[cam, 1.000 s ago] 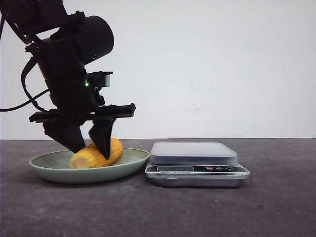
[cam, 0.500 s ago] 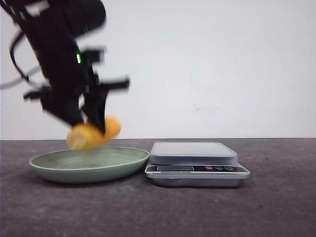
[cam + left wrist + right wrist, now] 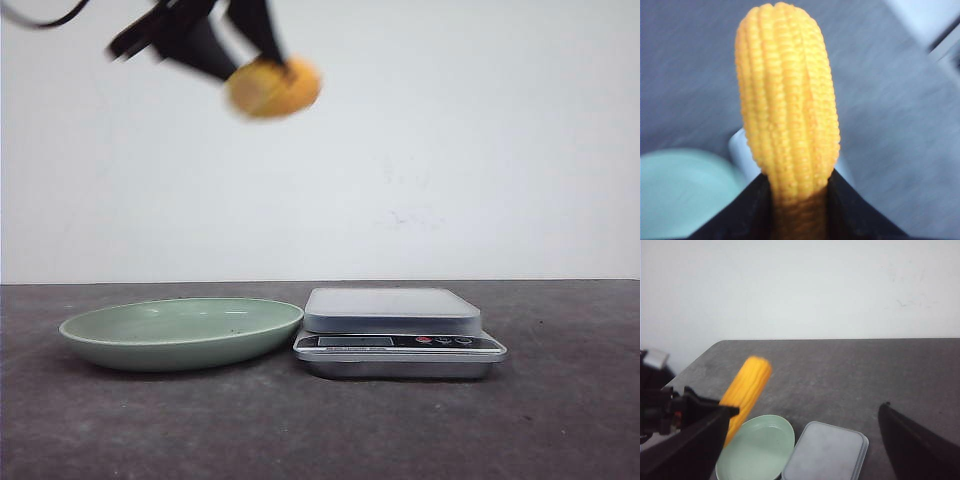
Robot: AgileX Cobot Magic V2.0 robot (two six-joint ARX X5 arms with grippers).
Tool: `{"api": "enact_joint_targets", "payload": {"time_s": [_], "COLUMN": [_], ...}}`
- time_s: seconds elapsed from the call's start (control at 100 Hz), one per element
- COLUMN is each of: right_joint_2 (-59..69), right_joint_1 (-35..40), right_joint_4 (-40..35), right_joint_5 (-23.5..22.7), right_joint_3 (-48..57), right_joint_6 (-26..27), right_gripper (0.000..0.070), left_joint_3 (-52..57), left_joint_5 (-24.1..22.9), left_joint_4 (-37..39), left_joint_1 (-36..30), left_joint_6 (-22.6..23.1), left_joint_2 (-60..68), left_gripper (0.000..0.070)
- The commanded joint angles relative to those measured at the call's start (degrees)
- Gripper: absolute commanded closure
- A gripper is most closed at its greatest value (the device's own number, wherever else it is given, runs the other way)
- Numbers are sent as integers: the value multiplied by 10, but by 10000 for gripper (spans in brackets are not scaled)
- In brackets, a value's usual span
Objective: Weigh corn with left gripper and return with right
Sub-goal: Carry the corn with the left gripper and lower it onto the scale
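Your left gripper [image 3: 262,62] is pinching the corn [image 3: 274,87] between its black fingers [image 3: 850,212], holding it high in the air, above the gap between the green plate [image 3: 180,333] and the scale [image 3: 398,331], well clear of both. Your right gripper [image 3: 800,450] has its fingers [image 3: 912,445] spread wide with nothing between them, looking down on the plate and scale, which sit side by side on the dark table [image 3: 560,420].
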Motion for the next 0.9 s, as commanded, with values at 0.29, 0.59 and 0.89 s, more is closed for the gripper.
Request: {"api": "enact_joint_targets", "payload": {"time_s": [0.29, 0.59, 0.89], "right_joint_2": [2, 1, 1], "right_joint_1": [2, 2, 2], "right_joint_4": [2, -19, -24], "right_joint_5": [0, 0, 0], "right_joint_3": [13, 13, 13], "right_joint_6": [1, -2, -5], "right_gripper": [97, 97, 97], "left_joint_3": [140, 149, 149], "left_joint_5": [2, 2, -8], "left_joint_4": [24, 36, 4], "left_joint_1": [-51, -47, -41], "left_joint_6": [-46, -66, -64], "left_joint_2": [196, 299, 348], "left_gripper": [689, 689, 689]}}
